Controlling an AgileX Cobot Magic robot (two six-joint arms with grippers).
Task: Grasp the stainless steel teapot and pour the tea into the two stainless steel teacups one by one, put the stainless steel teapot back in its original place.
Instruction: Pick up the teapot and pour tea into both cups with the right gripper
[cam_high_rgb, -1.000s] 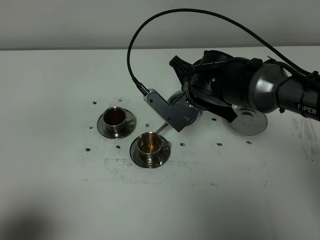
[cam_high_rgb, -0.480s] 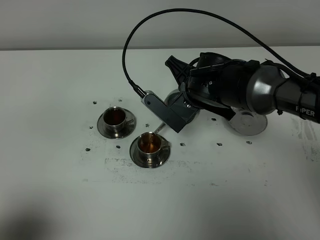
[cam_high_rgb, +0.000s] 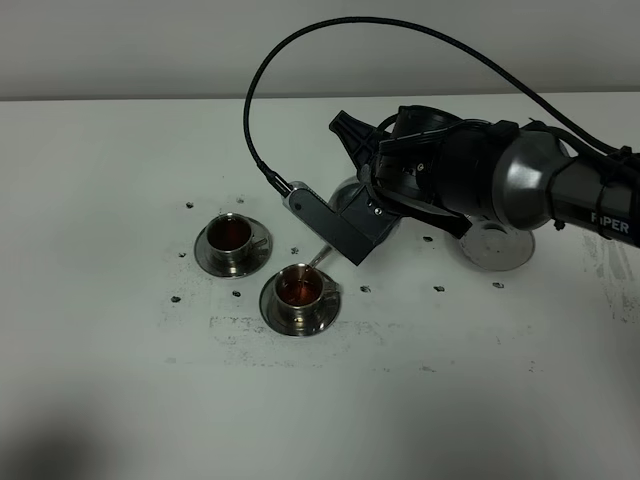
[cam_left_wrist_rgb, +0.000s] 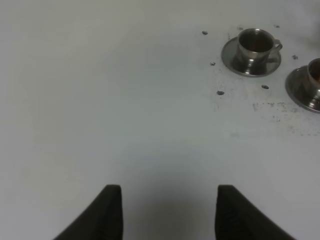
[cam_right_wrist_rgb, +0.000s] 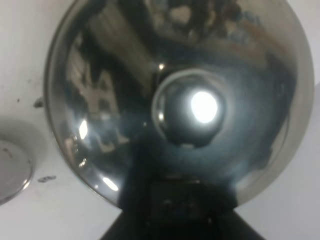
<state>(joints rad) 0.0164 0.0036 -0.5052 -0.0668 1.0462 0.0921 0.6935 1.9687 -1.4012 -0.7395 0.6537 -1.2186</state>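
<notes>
The stainless steel teapot (cam_high_rgb: 347, 196) hangs tilted above the table, mostly hidden behind my right gripper (cam_high_rgb: 375, 185), which is shut on it. Its thin spout (cam_high_rgb: 318, 261) points down at the nearer teacup (cam_high_rgb: 299, 290), which holds brown tea on its saucer. The other teacup (cam_high_rgb: 231, 236), to the left, also holds tea. In the right wrist view the teapot's domed lid (cam_right_wrist_rgb: 100, 100) and knob (cam_right_wrist_rgb: 192, 112) fill the frame, with my right gripper (cam_right_wrist_rgb: 175, 200) dark beneath. The round steel coaster (cam_high_rgb: 497, 247) lies bare on the right. My left gripper (cam_left_wrist_rgb: 169, 215) stands open over bare table, far from both teacups (cam_left_wrist_rgb: 256, 42).
Small dark specks (cam_high_rgb: 439, 289) dot the white table around the cups and coaster. A black cable (cam_high_rgb: 400, 24) arches over the right arm. Part of a round steel rim (cam_right_wrist_rgb: 10, 165) shows beside the pot in the right wrist view. A grey wall runs behind the table.
My right gripper has shifted slightly left and away with the teapot, then held still. The tea in the nearer teacup looks darker. The left gripper has not moved.
</notes>
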